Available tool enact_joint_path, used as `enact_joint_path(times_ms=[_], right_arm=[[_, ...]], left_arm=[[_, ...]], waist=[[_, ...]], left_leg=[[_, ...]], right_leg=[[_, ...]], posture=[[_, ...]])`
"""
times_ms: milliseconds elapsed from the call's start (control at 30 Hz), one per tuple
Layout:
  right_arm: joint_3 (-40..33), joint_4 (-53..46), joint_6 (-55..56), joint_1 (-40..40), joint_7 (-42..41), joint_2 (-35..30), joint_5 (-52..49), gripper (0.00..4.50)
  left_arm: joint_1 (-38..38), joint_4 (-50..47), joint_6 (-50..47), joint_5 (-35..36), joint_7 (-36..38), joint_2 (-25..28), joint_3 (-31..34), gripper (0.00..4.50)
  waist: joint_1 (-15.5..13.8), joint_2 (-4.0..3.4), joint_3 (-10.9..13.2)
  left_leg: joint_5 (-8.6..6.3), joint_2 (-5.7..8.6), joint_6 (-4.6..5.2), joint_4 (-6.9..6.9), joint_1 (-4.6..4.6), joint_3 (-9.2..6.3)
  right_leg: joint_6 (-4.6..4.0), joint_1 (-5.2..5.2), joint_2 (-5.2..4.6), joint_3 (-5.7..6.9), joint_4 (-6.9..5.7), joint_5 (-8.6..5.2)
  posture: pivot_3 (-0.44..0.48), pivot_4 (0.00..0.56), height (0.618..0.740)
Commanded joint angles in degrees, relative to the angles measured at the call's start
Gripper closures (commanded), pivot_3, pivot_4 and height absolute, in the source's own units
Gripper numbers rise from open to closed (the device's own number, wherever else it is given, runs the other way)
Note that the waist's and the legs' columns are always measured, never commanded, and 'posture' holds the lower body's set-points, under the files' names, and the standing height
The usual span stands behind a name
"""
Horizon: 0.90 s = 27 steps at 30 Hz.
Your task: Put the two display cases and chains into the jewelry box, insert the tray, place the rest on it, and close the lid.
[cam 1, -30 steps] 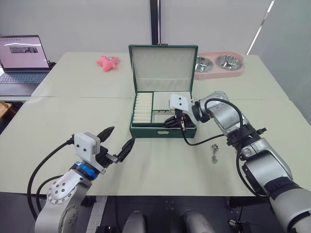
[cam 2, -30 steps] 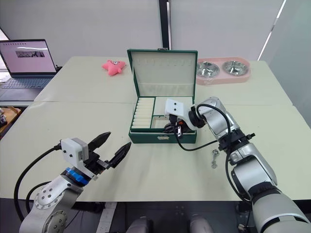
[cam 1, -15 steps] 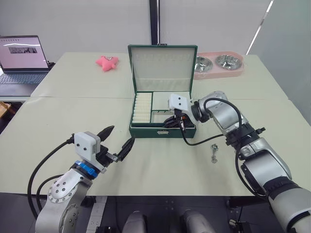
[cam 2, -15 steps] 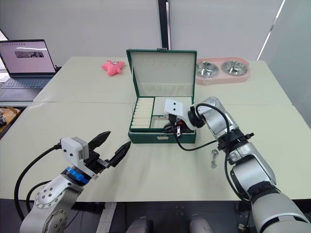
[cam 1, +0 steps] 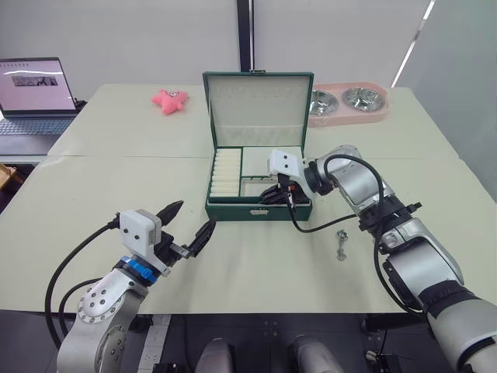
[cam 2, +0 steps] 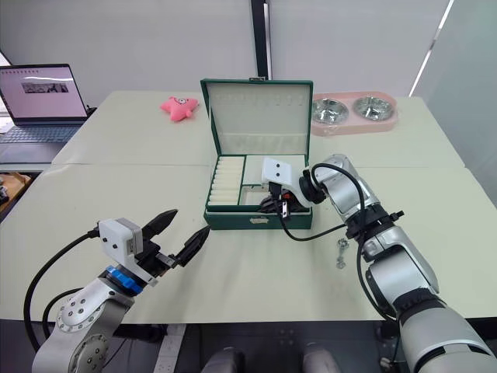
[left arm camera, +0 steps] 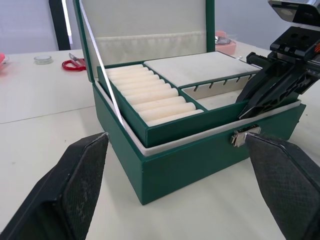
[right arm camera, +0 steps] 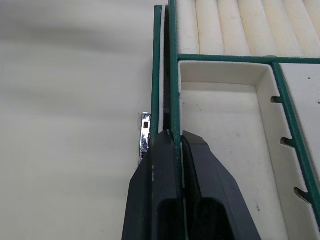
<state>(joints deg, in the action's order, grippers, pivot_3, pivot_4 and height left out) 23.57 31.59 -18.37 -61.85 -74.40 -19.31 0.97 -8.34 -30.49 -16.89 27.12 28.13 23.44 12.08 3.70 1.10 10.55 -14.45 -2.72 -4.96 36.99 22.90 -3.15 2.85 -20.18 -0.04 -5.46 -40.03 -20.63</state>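
The green jewelry box point(cam 1: 258, 167) stood open near the middle of the table point(cam 1: 93, 179), its lid point(cam 1: 258, 109) upright at the back, and served as the reference for all positions recorded. The tray point(left arm camera: 197, 67) was seated inside, with a bank of cream ring rolls point(left arm camera: 150, 95) along the robot's-left side, a flat cream panel at the back and a shallow open compartment point(right arm camera: 225, 120) toward the front wall. The right gripper point(cam 1: 273, 196) was at the front wall of the box, beside the metal clasp point(left arm camera: 243, 136); its two black fingers point(right arm camera: 165, 190) were pressed together on the thin green edge of the box or tray, one finger either side of it, though which of the two edges could not be determined. The left gripper point(cam 1: 189, 226) hung over the table in front of the box toward the robot's left, apart from it, with fingers spread wide and nothing between them. A small silver piece of jewelry point(cam 1: 341, 243) lay on the table in front of the box toward the robot's right, clear of the box and untouched. Behind the box, a pink star-shaped toy point(cam 1: 171, 99) lay to the robot's left and a pink holder with two steel bowls point(cam 1: 348, 101) to the right. A laptop point(cam 1: 33, 93) stood open far off to the box's left.
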Motion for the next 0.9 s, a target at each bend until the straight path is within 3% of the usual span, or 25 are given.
enact_joint_path(times_ms=[33, 233, 467, 600, 700, 900], right_arm=[[-2.28, 0.27, 0.73, -1.86, 0.71, 1.0, -1.11, 3.74], [-6.28, -0.94, 0.28, -2.34, 0.48, 0.71, -4.23, 2.19], [-9.07, 0.39, 0.96, -2.65, 2.39, 0.0, -5.3, 0.04], [-10.46, 0.99, 0.23, -2.65, 3.55, 0.28, -5.95, 0.04], [-13.3, 3.86, 1.95, -2.47, 7.25, 1.59, -6.87, 0.65], [-17.09, 9.64, 5.3, -1.64, 12.91, 2.97, -7.78, 2.54]], left_arm=[[0.42, -1.42, 0.51, 0.34, -0.17, 0.1, 0.2, 0.0], [0.5, -1.39, 0.42, 0.44, -0.14, 0.14, 0.32, 0.0], [1.26, -0.97, 0.21, 0.48, -0.05, 0.15, 0.05, 0.0], [2.0, -0.55, 0.04, 0.57, 0.21, 0.26, 0.01, 0.0], [2.43, -0.3, -0.04, 0.6, 0.4, 0.31, -0.08, 0.0], [2.77, 0.08, -0.07, 0.7, 0.67, 0.44, -0.11, 0.0]], waist=[[0.02, 0.0, 0.0], [-0.04, -0.01, 0.01], [-0.1, -0.01, 0.01], [-0.09, -0.01, 0.01], [-0.08, -0.01, 0.01], [-0.09, -0.01, 0.01]], left_leg=[[0.0, 0.0, 0.0, 0.0, 0.0, 0.0], [0.0, 0.02, 0.0, -0.01, 0.03, 0.0], [0.0, 0.02, 0.0, -0.01, 0.03, 0.0], [0.0, 0.01, 0.0, -0.01, 0.03, 0.01], [0.0, 0.01, 0.0, -0.01, 0.03, 0.02], [0.0, 0.02, 0.0, -0.01, 0.04, 0.05]], right_leg=[[0.0, 0.0, 0.0, 0.0, 0.0, 0.0], [0.0, 0.0, -0.01, 0.0, 0.02, 0.0], [0.0, 0.0, -0.01, 0.0, 0.02, 0.0], [0.0, -0.01, -0.01, 0.0, 0.02, 0.0], [0.0, -0.01, -0.01, -0.01, 0.02, 0.0], [0.0, -0.01, -0.01, -0.02, 0.02, 0.0]], posture=[[0.0, 0.15, 0.74], [0.0, 0.15, 0.74], [0.0, 0.15, 0.74], [0.0, 0.15, 0.74], [0.0, 0.15, 0.74], [0.0, 0.15, 0.74]])
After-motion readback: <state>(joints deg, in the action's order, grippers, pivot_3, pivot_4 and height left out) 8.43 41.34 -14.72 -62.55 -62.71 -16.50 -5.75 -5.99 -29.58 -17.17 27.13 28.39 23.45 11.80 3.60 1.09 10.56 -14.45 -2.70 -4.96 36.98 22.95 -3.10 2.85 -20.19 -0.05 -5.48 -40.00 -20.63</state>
